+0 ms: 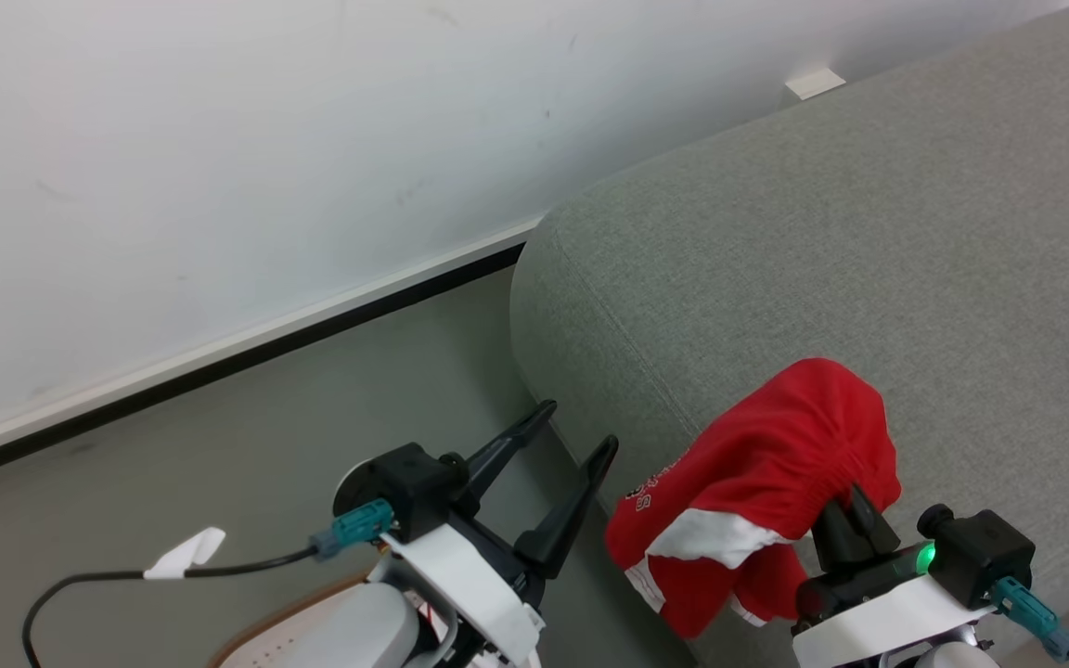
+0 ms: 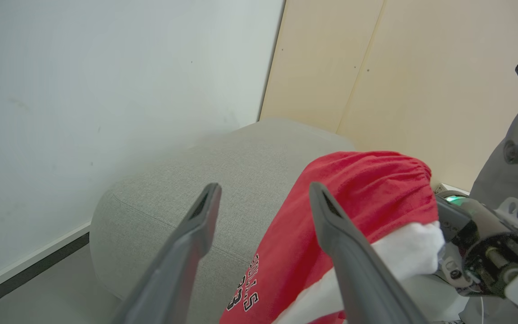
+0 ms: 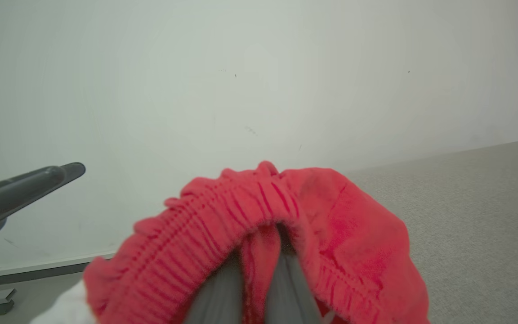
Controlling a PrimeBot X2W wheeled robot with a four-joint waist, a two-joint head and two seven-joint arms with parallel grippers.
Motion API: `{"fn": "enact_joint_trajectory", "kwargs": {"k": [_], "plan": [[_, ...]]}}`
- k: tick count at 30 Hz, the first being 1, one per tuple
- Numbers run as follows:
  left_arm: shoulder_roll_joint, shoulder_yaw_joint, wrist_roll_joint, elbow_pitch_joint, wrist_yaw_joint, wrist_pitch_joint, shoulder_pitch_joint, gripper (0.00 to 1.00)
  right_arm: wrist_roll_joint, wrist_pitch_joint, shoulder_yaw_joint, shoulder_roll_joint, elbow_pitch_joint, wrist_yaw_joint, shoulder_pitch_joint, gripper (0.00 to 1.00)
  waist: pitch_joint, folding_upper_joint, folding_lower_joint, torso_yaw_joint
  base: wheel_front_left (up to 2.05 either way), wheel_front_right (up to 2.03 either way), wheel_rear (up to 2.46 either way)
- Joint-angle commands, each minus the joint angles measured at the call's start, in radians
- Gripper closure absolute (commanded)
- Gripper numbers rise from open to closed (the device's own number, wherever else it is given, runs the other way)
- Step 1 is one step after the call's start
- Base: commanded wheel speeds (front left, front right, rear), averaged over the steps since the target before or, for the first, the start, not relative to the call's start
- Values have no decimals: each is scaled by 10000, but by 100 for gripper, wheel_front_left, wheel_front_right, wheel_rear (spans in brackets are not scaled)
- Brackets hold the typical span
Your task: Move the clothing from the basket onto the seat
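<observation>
Red shorts (image 1: 766,473) with white trim and lettering hang draped over my right gripper (image 1: 855,510), which is shut on their elastic waistband (image 3: 241,211). The garment is held above the rounded edge of the grey sofa (image 1: 869,250). My left gripper (image 1: 567,436) stands open with nothing in it, just left of the shorts and in front of the sofa's corner. In the left wrist view the left gripper (image 2: 263,193) frames the sofa (image 2: 196,180) and the red shorts (image 2: 358,193). A curved brown-rimmed piece of the basket (image 1: 284,617) shows at the bottom edge.
A white wall (image 1: 265,139) with a dark baseboard (image 1: 219,366) runs behind the grey floor (image 1: 247,464). A black cable (image 1: 145,575) with a white tag trails from the left wrist. A beige panel (image 2: 398,67) stands behind the sofa.
</observation>
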Motion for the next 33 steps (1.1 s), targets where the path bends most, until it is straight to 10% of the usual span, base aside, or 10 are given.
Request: {"fn": "enact_joint_trajectory", "kwargs": {"k": [1,33], "plan": [[37,31,128,-9,-34,-3,82,0,65,-21,-61,6,-102,-21,-16,100,102,0,0,-20,0,0,0],[1846,-22,703,-1967,-113,422,-2068,0,-247,24,-5037,-2096,2121,-22,-6437,100,5222,0,0,2675,0,0,0]]}}
